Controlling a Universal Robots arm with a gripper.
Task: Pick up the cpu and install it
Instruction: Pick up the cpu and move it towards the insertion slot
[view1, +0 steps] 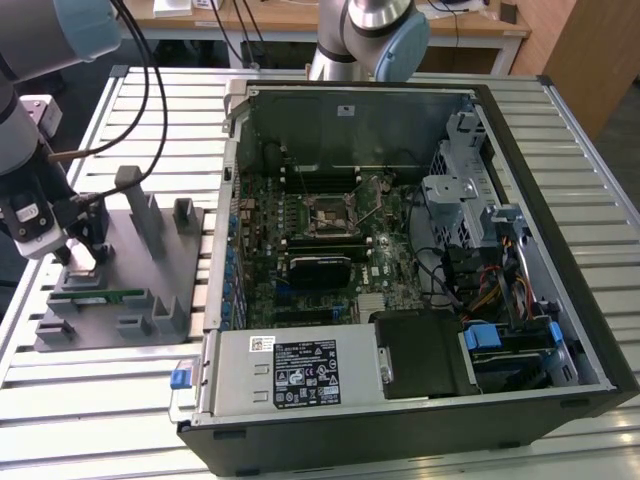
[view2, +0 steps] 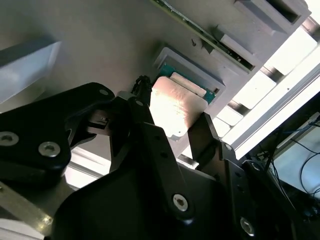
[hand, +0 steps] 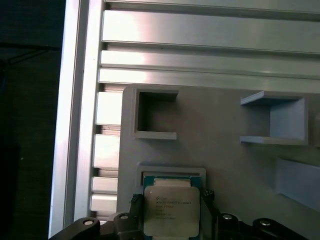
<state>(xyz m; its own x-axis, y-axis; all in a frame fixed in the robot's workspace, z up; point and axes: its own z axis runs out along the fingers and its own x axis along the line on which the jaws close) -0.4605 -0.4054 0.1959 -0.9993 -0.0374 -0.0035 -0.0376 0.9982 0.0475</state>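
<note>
The cpu (hand: 171, 210), a flat square chip with a pale silver top and a green edge, lies at its shallow pocket on the grey fixture plate (hand: 225, 165). My gripper (hand: 172, 207) straddles it, and a black finger (hand: 137, 212) presses against each of two opposite sides. The second wrist view shows the same grip, with the cpu (view2: 177, 107) bright between the two fingers of the gripper (view2: 175, 117). In the exterior view the gripper (view1: 85, 260) is low over the fixture plate (view1: 150, 285) at that view's left. The empty motherboard socket (view1: 328, 215) sits inside the open computer case (view1: 560, 330).
A long green memory stick (view1: 98, 296) lies in a slot on the fixture, among several upright grey posts (view1: 135, 205). A slatted aluminium table (view1: 100, 400) carries both fixture and case. Cables (view1: 150, 90) hang from the arm above the fixture. Drive cages and wire bundles (view1: 480, 270) crowd the case's right side.
</note>
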